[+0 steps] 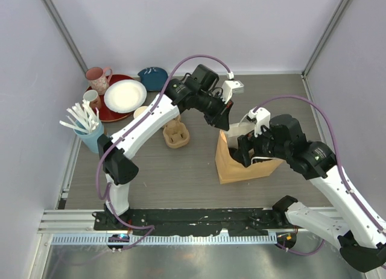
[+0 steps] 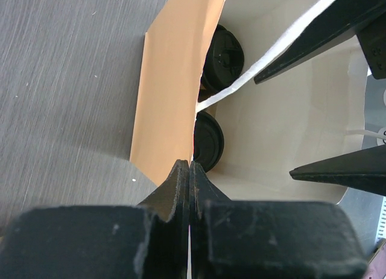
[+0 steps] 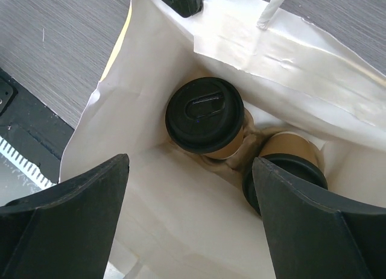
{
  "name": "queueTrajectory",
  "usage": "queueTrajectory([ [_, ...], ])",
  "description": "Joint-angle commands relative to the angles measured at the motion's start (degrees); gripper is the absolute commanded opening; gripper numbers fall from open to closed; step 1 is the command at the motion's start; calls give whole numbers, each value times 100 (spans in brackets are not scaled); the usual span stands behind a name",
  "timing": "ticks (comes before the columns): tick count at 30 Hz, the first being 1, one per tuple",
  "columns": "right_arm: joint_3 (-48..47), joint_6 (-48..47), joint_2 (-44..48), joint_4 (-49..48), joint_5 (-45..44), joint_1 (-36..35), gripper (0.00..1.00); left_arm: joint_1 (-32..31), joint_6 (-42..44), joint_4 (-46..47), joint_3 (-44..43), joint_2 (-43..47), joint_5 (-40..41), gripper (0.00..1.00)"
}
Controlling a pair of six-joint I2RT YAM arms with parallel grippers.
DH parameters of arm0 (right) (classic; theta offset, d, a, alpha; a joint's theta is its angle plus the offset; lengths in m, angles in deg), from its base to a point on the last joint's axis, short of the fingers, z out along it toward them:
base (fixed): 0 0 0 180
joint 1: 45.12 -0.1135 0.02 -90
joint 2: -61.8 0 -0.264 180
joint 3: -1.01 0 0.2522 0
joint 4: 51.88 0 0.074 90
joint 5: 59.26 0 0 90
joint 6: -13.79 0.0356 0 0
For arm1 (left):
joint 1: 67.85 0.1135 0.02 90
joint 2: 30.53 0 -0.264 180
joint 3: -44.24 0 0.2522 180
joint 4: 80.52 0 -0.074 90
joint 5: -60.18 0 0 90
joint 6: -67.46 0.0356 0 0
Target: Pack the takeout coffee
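A brown paper bag with a white lining stands open on the grey wood-grain table, in front of the right arm. Inside it, at the bottom, sit two small tan-brown paper cups with round black plastic lids: the first lidded cup stands upright near the middle of the bag, and the second lidded cup is just beside it, partly hidden behind a finger of the right gripper. Both lids also show from the left wrist (as dark discs against the bag's near wall).

The left gripper has its fingers pressed together, pinching the bag's upper rim at the left side. The right gripper hangs in the bag's mouth above the cups, fingers spread wide, touching neither cup.

Well apart on the left, a tan moulded pulp cup carrier lies on the table, with a pink ceramic mug and a round white plate further back
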Motion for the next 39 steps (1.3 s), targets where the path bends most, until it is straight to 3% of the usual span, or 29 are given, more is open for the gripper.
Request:
queueTrajectory([
  [1, -189, 36, 295, -109, -12, 1, 88, 23, 2, 121, -92, 105, 81, 0],
  [10, -654, 220, 498, -336, -750, 1, 88, 23, 99, 50, -206, 26, 46, 0],
  [28, -1911, 220, 436, -592, -514, 9, 89, 23, 204, 24, -206, 17, 20, 0],
  [34, -2175, 299, 296, -654, -1137, 1, 89, 23, 213, 15, -223, 17, 2, 0],
  [39, -2140, 317, 217, -715, -1120, 1, 89, 23, 213, 24, -259, 8, -15, 0],
])
